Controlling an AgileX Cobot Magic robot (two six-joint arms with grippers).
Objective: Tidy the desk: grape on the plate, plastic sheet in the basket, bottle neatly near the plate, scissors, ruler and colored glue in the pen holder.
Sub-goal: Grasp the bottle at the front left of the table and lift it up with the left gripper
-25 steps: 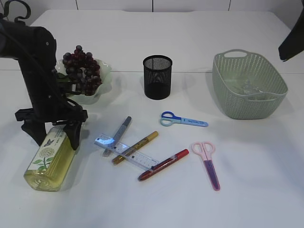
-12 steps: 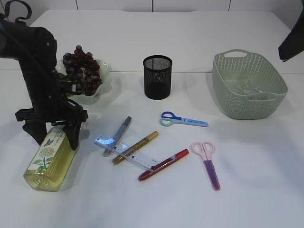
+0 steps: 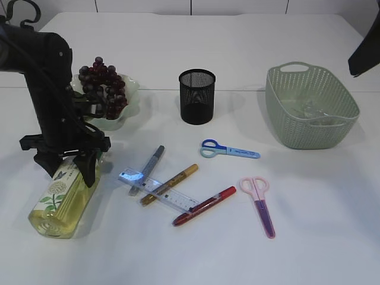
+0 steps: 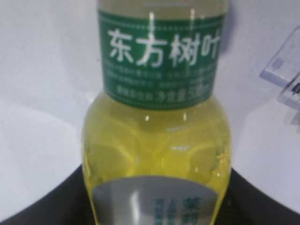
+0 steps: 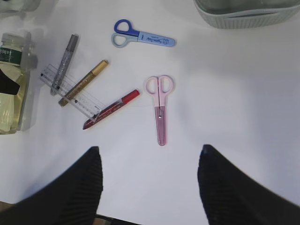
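- White desk, exterior view: your left gripper has narrowed around the lying bottle, so the grab is under way. Count two scissors, three glue pens, one ruler.
- Left wrist view: jaws flank the bottle; contact isn't visible.
- Right wrist view: right gripper gapes, holding nothing.

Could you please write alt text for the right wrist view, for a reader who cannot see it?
The open right hand hovers above a white table with pink scissors, blue scissors, three glue pens across a clear ruler, and a bottle at left.
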